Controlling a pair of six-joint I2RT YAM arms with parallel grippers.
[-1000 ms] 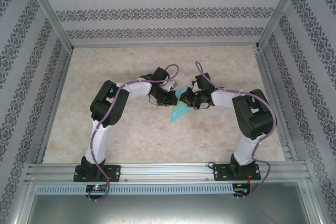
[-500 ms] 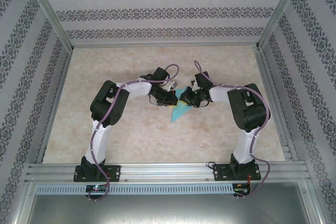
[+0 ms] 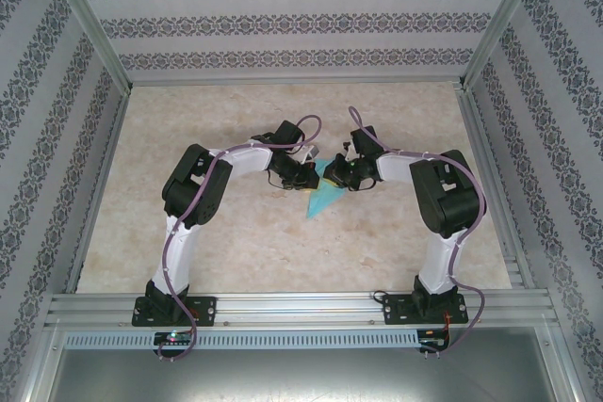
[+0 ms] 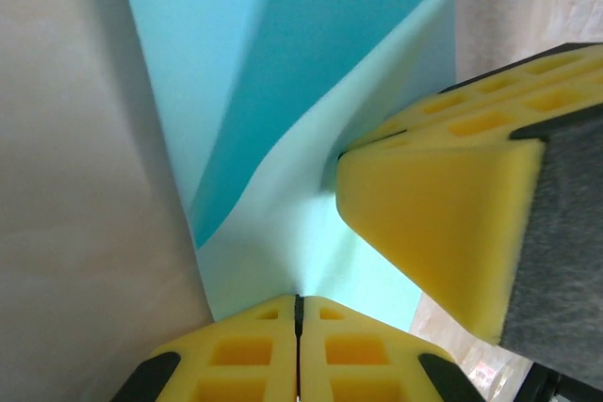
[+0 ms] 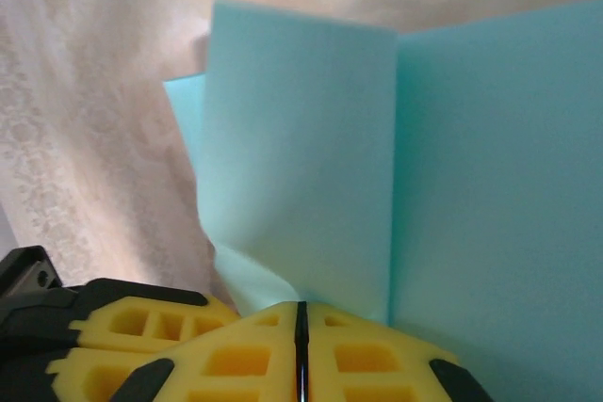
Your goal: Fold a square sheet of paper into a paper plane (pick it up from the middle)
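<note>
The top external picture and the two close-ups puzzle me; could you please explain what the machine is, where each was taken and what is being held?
The machine is two robot arms bolted at the near edge of a table. The top picture looks down from above and behind them, left arm on the left. Each close-up comes from a camera on one wrist, so the yellow fingers at its bottom edge are that arm's own. Between the arms is a folded turquoise paper, its tip towards the near edge. The left hand and the right hand meet at it, both shut, pressing on the paper.
</note>
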